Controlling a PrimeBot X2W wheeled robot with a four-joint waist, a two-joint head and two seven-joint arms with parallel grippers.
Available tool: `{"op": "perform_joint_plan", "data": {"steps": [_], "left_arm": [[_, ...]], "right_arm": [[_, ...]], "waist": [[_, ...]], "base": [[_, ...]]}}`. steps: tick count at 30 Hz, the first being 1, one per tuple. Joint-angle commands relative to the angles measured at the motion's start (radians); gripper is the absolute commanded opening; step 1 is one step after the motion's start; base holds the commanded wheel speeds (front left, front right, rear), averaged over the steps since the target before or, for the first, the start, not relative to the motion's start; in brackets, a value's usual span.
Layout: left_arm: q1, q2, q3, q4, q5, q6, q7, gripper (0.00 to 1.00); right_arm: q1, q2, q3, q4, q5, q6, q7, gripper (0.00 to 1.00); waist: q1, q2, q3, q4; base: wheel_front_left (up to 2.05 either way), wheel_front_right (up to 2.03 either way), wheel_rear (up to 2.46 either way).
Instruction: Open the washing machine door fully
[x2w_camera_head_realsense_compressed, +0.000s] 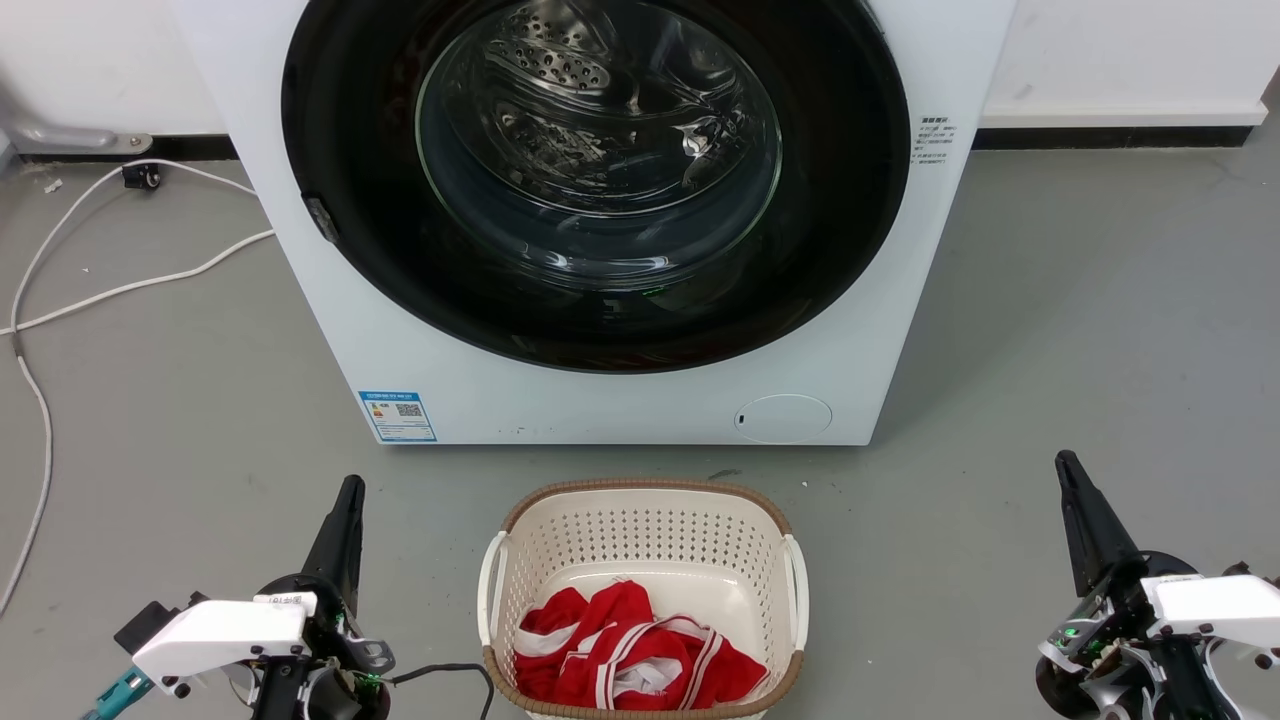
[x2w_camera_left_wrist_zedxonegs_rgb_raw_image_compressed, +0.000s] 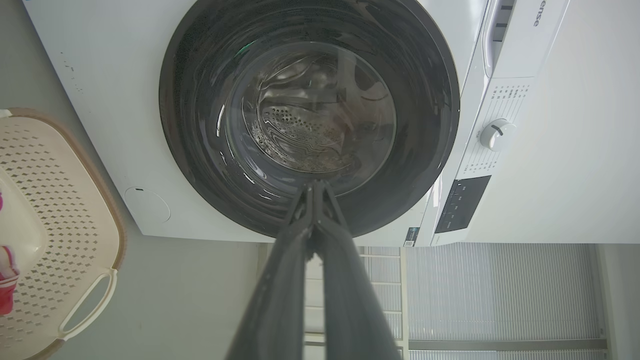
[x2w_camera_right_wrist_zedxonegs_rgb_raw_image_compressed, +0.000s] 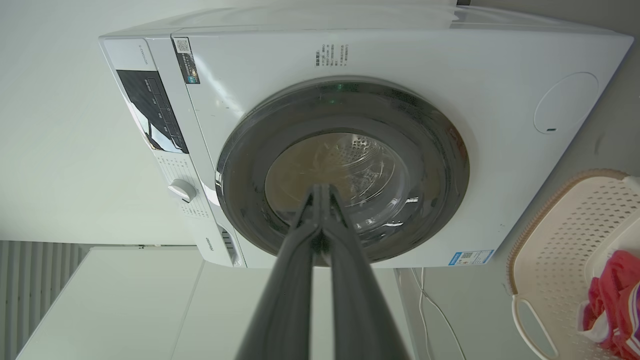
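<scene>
The washing machine door (x2w_camera_head_realsense_compressed: 596, 180) is a big glossy black disc with a clear glass bowl centre, lying flat against the white machine front; it also faces me in the left wrist view (x2w_camera_left_wrist_zedxonegs_rgb_raw_image_compressed: 309, 115) and the right wrist view (x2w_camera_right_wrist_zedxonegs_rgb_raw_image_compressed: 343, 170). My left gripper (x2w_camera_head_realsense_compressed: 350, 486) is at the lower left, shut, fingertips pressed together (x2w_camera_left_wrist_zedxonegs_rgb_raw_image_compressed: 315, 186), well short of the machine. At the lower right my right gripper (x2w_camera_head_realsense_compressed: 1065, 460) is shut too (x2w_camera_right_wrist_zedxonegs_rgb_raw_image_compressed: 320, 189), also away from the door. Neither holds anything.
A cream laundry basket (x2w_camera_head_realsense_compressed: 640, 500) with red and white clothing (x2w_camera_head_realsense_compressed: 630, 660) stands on the grey floor in front of the machine, between my arms. White cables (x2w_camera_head_realsense_compressed: 120, 290) trail over the floor at the left. A small round white flap (x2w_camera_head_realsense_compressed: 783, 418) sits at the machine's lower right.
</scene>
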Motion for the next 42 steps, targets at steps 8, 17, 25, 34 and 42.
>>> {"op": "perform_joint_plan", "data": {"steps": [8, 17, 25, 34, 42], "left_arm": [[0.001, -0.002, -0.006, 0.004, 0.002, 0.0, -0.003, 1.0], [-0.011, 0.0, -0.051, -0.022, 0.028, 0.0, -0.051, 1.0], [-0.021, 0.002, -0.057, -0.065, 0.128, 0.0, -0.089, 1.0], [-0.027, -0.002, -0.043, -0.115, 0.317, -0.001, -0.127, 1.0], [-0.031, -0.002, -0.047, -0.141, 0.481, -0.001, -0.156, 1.0]], "right_arm": [[0.005, 0.002, 0.001, 0.002, -0.002, 0.0, -0.005, 1.0], [0.017, 0.004, 0.016, -0.033, -0.021, 0.0, -0.051, 1.0], [0.024, 0.005, 0.011, -0.077, -0.142, 0.0, -0.086, 1.0], [0.032, 0.007, 0.023, -0.133, -0.391, 0.0, -0.122, 1.0], [0.043, 0.008, 0.032, -0.164, -0.606, 0.0, -0.151, 1.0]], "waist": [[0.0, 0.0, 0.0, 0.0], [0.0, 0.0, -0.001, -0.001], [0.0, 0.0, -0.003, 0.0], [0.0, 0.0, -0.003, 0.001], [0.0, 0.0, -0.003, 0.002]], "base": [[0.0, 0.0, 0.0], [0.0, 0.0, 0.0], [0.0, 0.0, 0.0], [0.0, 0.0, 0.0], [0.0, 0.0, 0.0]]}}
